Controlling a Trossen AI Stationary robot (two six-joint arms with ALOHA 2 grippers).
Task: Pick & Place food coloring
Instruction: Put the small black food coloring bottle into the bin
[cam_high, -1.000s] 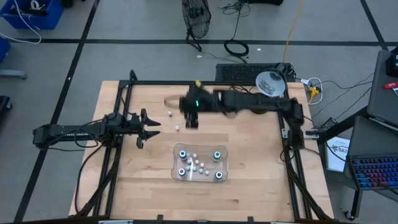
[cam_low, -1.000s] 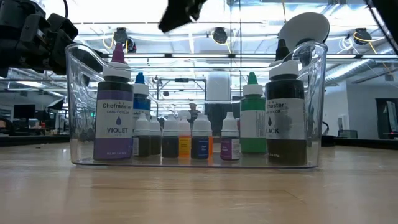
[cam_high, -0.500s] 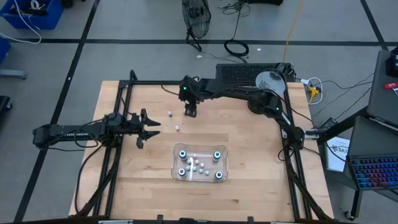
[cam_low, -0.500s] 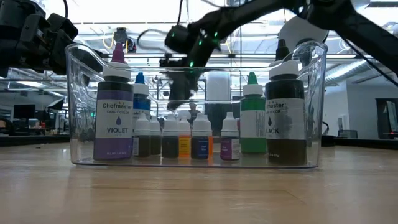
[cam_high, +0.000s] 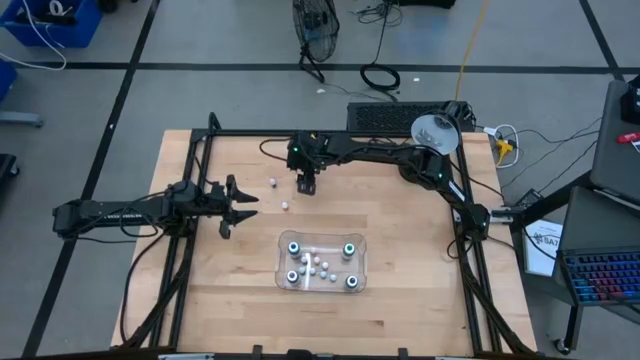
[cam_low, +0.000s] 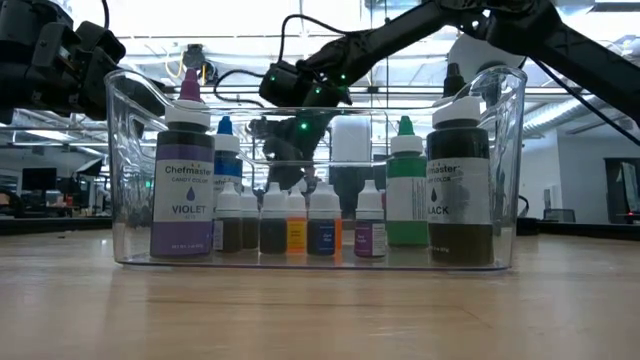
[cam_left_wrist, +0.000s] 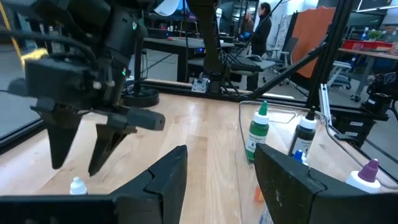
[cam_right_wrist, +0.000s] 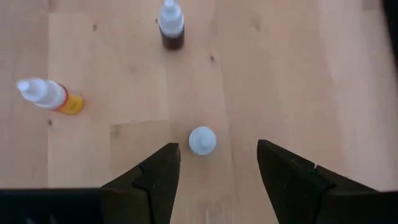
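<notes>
We see the right gripper (cam_high: 308, 186), jaws wide and empty, at upper centre above a small white-capped food coloring bottle (cam_right_wrist: 202, 140). The left gripper (cam_high: 236, 205) hangs left of the clear rectangular plastic tray (cam_high: 322, 285), jaws partly open, holding nothing.

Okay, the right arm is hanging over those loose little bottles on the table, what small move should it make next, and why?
Probably lower straight down. In the right wrist view the right gripper is open, with a small white-capped bottle standing upright centred just ahead of its fingers. Two other loose bottles sit clear of it, so a short descent should bracket that bottle before closing. The left gripper waits at the table's left.
</notes>
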